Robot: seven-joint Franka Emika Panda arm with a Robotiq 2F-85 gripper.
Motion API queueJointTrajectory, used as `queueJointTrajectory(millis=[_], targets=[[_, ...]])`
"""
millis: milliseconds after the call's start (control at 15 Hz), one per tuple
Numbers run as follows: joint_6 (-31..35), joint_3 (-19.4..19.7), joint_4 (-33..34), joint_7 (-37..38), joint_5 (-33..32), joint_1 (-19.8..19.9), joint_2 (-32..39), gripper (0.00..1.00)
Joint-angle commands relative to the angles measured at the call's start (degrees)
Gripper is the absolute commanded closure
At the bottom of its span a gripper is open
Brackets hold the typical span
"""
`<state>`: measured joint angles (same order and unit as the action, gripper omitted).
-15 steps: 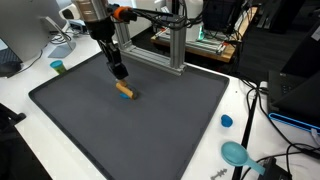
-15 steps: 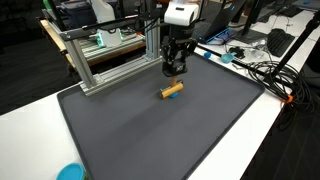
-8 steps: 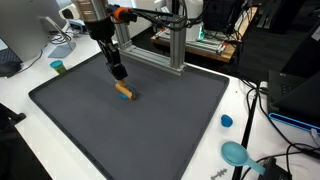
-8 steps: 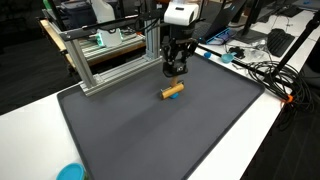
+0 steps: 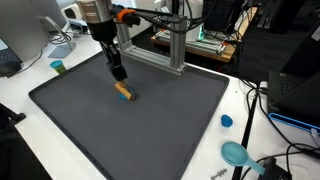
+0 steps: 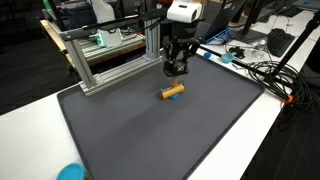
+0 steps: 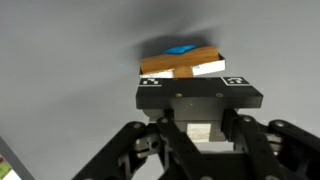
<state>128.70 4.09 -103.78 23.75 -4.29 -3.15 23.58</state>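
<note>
I count one orange roller (image 5: 124, 92), one dark mat (image 5: 150, 130), one metal frame (image 5: 176, 50), one blue cap (image 5: 227, 121), one teal dish (image 5: 237, 153) and one teal cup (image 5: 58, 67).

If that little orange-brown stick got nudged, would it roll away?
Probably not: the orange-brown stick is round, but its handle is held in the gripper. It looks stiff and small, likely light.
</note>
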Motion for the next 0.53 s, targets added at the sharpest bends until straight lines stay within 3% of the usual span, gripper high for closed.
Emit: queueJointTrajectory(millis=[0,467], targets=[[3.25,3.57,-1.06,6.92,-6.32,-2.4,3.17,0.78],[5.11,4.65,-1.43,12.89,-6.66,-2.73,2.54,0.78]])
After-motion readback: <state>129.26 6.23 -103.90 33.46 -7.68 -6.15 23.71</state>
